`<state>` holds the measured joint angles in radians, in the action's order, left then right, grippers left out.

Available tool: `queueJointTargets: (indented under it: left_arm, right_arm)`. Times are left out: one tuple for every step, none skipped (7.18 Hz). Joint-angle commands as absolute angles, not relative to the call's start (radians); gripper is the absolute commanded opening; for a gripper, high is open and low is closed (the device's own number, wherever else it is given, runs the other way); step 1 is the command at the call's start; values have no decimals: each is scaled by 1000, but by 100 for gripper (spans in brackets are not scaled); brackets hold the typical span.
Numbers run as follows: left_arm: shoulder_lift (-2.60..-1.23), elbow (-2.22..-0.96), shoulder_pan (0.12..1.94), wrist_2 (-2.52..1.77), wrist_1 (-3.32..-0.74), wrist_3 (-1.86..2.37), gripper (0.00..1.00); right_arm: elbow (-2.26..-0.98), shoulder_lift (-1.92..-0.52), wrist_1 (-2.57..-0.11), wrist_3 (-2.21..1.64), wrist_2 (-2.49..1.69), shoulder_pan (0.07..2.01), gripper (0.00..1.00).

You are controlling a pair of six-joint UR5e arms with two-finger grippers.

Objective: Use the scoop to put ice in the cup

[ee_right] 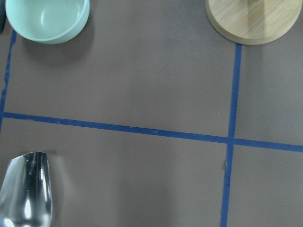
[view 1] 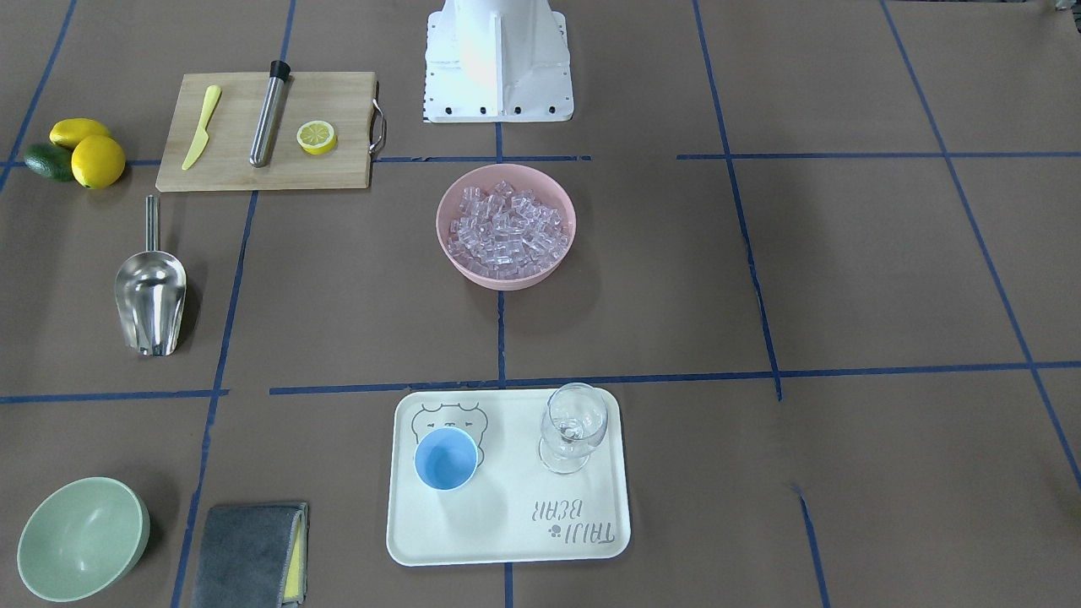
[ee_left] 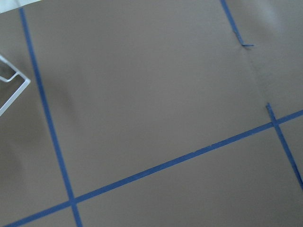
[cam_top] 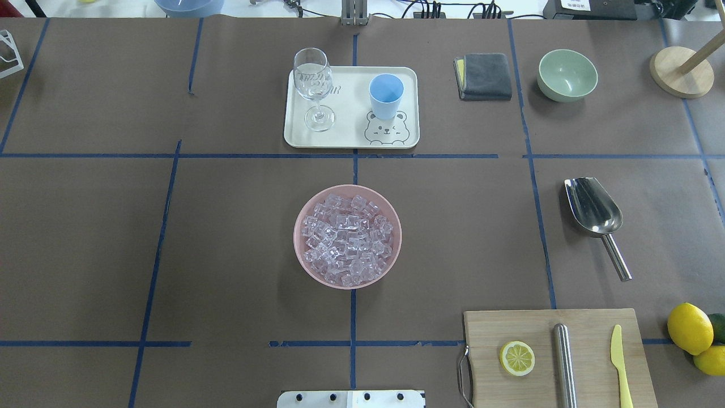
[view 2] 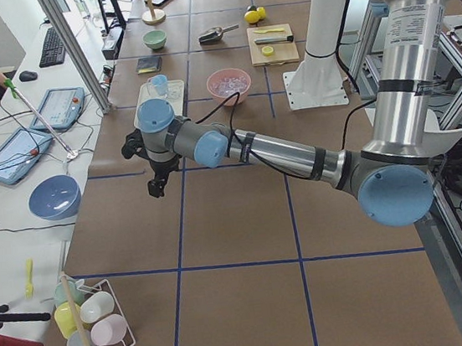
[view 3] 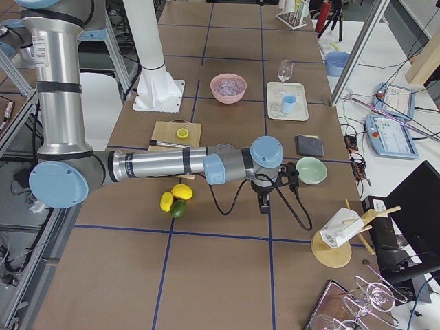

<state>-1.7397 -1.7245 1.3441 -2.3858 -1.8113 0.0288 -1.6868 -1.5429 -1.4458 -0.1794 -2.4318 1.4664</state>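
The ice [cam_top: 346,238] is a heap of clear cubes in a pink bowl [cam_top: 299,249] at the table's middle. The light-blue cup [cam_top: 386,96] stands upright on a cream tray [cam_top: 351,133], and looks empty in the front view [view 1: 446,458]. The steel scoop [cam_top: 593,207] lies flat on the table on my right side, handle toward me. Its bowl tip shows in the right wrist view [ee_right: 26,194]. My right gripper [view 3: 265,206] hangs above the table near the scoop. My left gripper [view 2: 158,186] hangs over bare table far left. Both are open.
A wine glass [cam_top: 312,79] shares the tray. A pale green bowl [cam_top: 567,75], a grey cloth [cam_top: 484,76] and a wooden stand base [cam_top: 679,71] lie far right. A cutting board [cam_top: 589,323] with a lemon slice, steel cylinder and yellow knife lies near right, lemons [cam_top: 690,328] beside it.
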Motion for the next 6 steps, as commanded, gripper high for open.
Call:
queueJointTargets:
  left_arm:
    - [-1752,-1739,1257,-2391,-1879,40,100]
    - [-1773,-1758,1243,-2391,-1888,38,100]
    - [-1792,-1759,1229,-2390,-1935,38,100]
    - [-1792,-1746,1159,-2379,-1986,40,100]
    - [-1795,-1753,1116,-2379,-1983,41,100]
    - [-1795,-1759,1088,-2379,-1983,41,100]
  right_arm:
    - [-1841,-1549,-1448,-465,-2415,1343,100]
    - [-1914,-1577,-1450,-530,-2408,1289,100]
    - [-1968,-1600,-1453,-613,-2372,1222,100]
    - [-2027,-1638,-1447,-697,-2276,1127,100]
    - [-2037,-1652,-1437,-736,-2255,1073,100]
    - [-2037,-1705,-1367,-748,-2240,1030,100]
